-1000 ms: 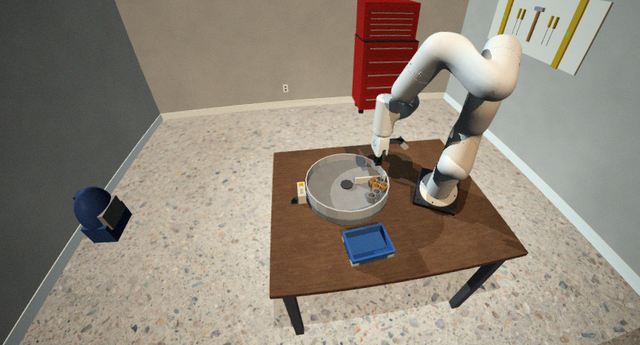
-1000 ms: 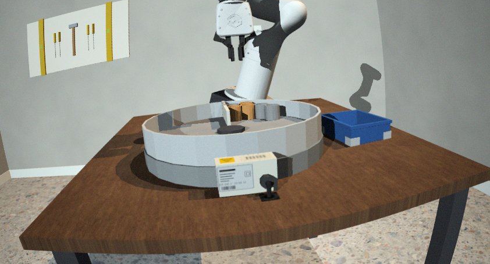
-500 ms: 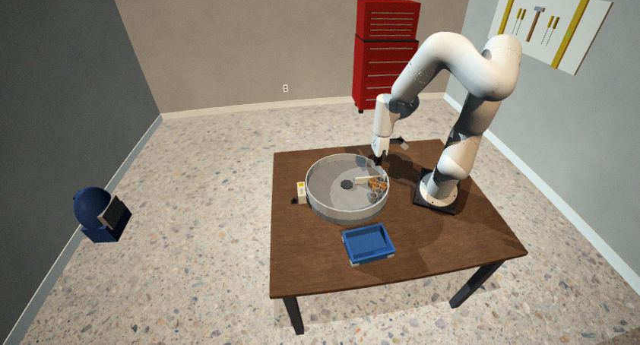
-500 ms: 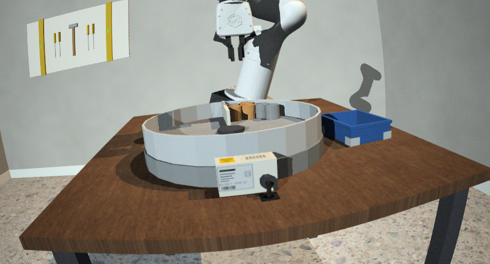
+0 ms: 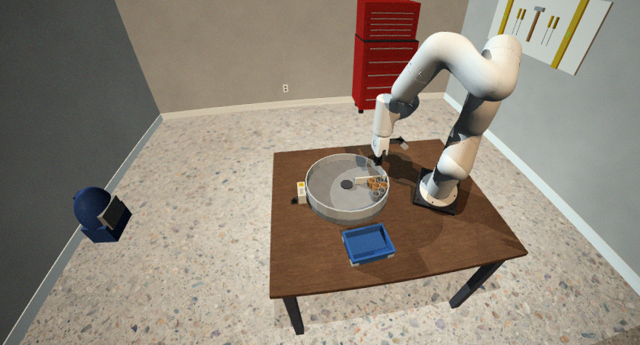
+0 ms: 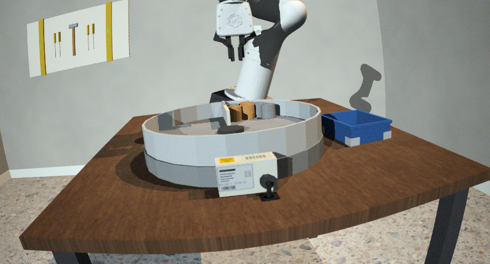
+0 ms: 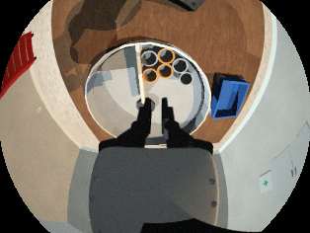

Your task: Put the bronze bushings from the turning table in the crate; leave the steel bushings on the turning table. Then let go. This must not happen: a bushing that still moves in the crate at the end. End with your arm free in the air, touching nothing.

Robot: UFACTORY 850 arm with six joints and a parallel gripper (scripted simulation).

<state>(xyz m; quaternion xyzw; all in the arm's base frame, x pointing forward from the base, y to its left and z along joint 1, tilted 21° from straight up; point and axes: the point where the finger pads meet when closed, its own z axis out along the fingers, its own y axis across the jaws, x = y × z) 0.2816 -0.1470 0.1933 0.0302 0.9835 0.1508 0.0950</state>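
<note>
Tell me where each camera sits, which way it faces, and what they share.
Top: high above the room, angled down at the turning table and crate; the arm shows from base to hand.
Exterior: lower, on the white box side, facing across the turning table toward the arm's base; hand and parts of the arm show.
Wrist: at the arm's end, looking past the hand's fingers down at the turning table; hand shows.
Top and exterior share the white box; all three show the crate.

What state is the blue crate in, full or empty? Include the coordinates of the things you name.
Empty: the top view shows only bare blue floor inside the crate [image 5: 365, 242] [image 6: 365, 134] [image 7: 222, 115].
</note>
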